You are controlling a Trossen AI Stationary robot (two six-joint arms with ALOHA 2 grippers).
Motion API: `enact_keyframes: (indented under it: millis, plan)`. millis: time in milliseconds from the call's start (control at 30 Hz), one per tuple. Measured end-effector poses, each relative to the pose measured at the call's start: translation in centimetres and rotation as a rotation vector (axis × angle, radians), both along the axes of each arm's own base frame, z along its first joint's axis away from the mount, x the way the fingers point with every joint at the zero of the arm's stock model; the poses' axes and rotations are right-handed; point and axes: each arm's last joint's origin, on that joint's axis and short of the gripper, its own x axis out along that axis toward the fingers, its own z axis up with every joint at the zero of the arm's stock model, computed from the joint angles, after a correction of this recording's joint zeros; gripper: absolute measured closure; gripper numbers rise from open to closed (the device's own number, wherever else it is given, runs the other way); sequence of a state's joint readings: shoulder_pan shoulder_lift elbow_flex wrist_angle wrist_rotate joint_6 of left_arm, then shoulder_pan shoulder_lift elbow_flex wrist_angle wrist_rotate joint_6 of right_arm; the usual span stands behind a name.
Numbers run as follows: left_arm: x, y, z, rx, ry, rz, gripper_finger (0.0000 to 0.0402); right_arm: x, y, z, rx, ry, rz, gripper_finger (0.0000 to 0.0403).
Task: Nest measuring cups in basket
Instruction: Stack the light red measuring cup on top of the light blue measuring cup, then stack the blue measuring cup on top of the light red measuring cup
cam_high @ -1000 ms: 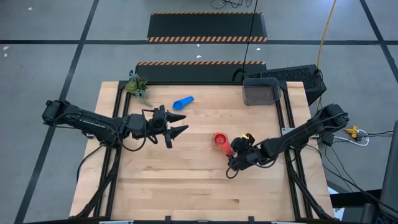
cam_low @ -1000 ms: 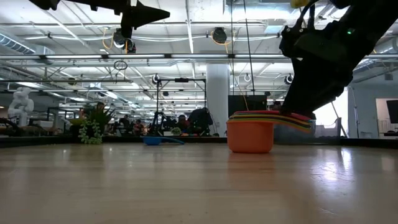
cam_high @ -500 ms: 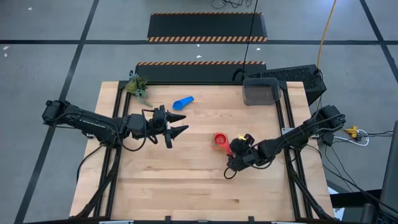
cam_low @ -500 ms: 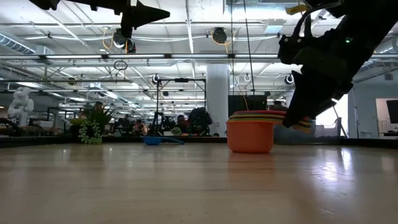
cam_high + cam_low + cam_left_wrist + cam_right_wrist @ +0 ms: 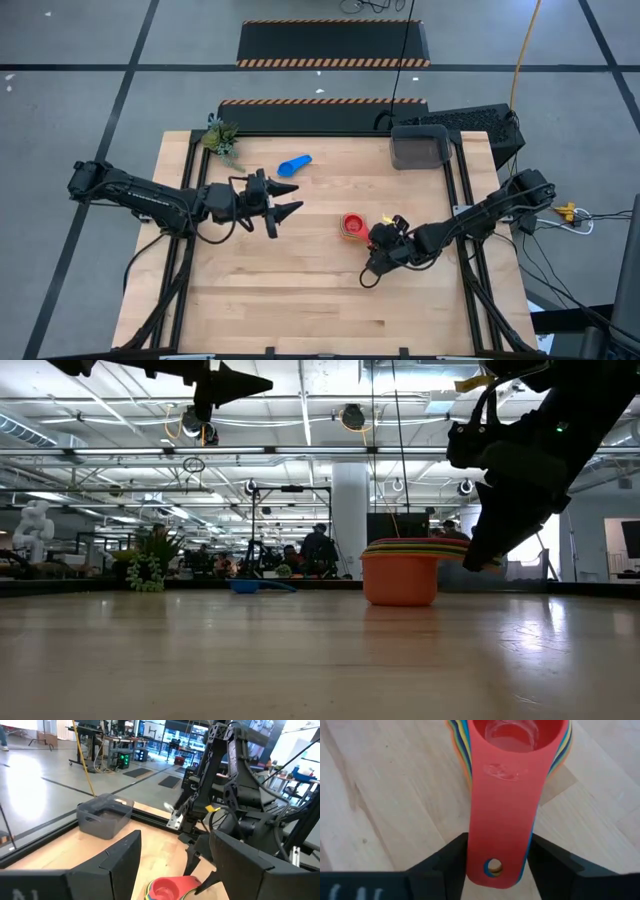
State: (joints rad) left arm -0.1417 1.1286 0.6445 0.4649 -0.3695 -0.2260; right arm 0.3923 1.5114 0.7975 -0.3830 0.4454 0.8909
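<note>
A nested stack of measuring cups (image 5: 351,225), red one on top and orange outermost (image 5: 400,575), stands on its base mid-table. Its handles point toward my right gripper (image 5: 376,239), which is shut on them. A single blue cup (image 5: 294,164) lies on its side near the far edge. The dark grey basket (image 5: 420,148) stands at the far right corner. My left gripper (image 5: 278,210) is open and hovers above the table left of the stack, touching nothing. The left wrist view shows the stack (image 5: 167,887) past its fingers. My right gripper (image 5: 499,842) pinches the stacked handles (image 5: 502,820) near their free ends, one finger (image 5: 451,857) on each long edge. It comes slanting down from the table's right side, in line with the handles. The stack sits upright with the orange cup's base on the table.
A small green plant (image 5: 222,137) sits at the far left corner. A black keyboard (image 5: 470,120) lies beyond the basket, off the table's far right corner. Bare wood stretches across the near half of the table.
My right gripper has crept a little toward the table's left, and the stack of cups has slid slightly that way with it. The left arm has kept still.
</note>
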Motion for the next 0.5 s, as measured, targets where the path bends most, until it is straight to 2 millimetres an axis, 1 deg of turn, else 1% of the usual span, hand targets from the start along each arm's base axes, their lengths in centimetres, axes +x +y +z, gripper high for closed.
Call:
enact_keyframes:
  millis: [133,233,333,400,500]
  plan:
    - [-0.1,0.2,-0.3,0.009,0.029,0.061,0.0165,-0.1,-0.1,0.5,-0.003,-0.013,0.018,0.0171]
    - [-0.1,0.4,-0.5,0.001,0.048,0.154,0.0165,-0.4,-0.2,1.2,-0.008,-0.024,0.039,0.0132]
    - [0.1,0.7,-1.2,0.003,0.084,0.262,0.0165,-0.7,-0.3,2.2,-0.014,-0.051,0.072,0.0100]
    - [0.4,0.9,-1.8,0.014,0.113,0.307,0.0165,-0.9,-0.4,2.9,-0.022,-0.066,0.097,0.0086]
    - [0.9,1.5,-2.8,0.031,0.174,0.345,0.0165,-1.4,-0.6,4.1,-0.032,-0.101,0.136,0.0078]
